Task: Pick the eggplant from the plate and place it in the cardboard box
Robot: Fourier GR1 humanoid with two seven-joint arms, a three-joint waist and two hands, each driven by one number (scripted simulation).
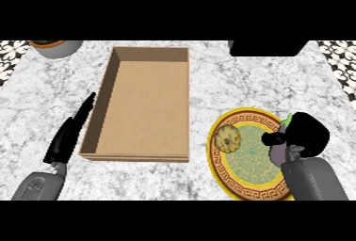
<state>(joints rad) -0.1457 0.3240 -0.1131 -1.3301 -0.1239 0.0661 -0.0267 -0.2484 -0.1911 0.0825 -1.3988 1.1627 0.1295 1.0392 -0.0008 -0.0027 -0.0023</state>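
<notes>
A gold-rimmed green plate (240,186) lies at the counter's lower right. On its right side my right hand (306,134) is curled over the purple eggplant (277,153), of which only a dark sliver and a green stem tip (286,118) show. A round tan cookie-like item (227,139) sits on the plate's left part. The open cardboard box (142,101) stands left of the plate, nothing inside it. My left hand (69,134) rests open beside the box's left wall, fingers straight and pointing up.
A grey pot with an orange rim (54,47) stands at the top left corner. A black object (268,47) sits at the counter's far edge, top right. Patterned tiles border both upper corners.
</notes>
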